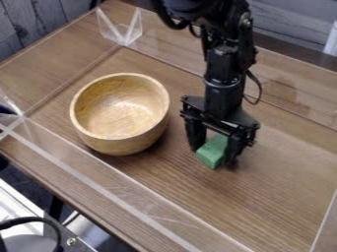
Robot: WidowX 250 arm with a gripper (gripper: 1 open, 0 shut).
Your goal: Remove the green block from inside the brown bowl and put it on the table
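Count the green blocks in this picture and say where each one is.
1. The green block sits on the table, between the fingers of the gripper, right of the brown bowl. The bowl looks empty.

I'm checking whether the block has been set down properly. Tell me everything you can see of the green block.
The green block is a small, bright green, matte bar, only partly visible between the fingers of the gripper. It sits low on the table, right of the brown bowl and outside it. The jaws look spread around it; whether they touch it, or whether it lies flat, cannot be told.
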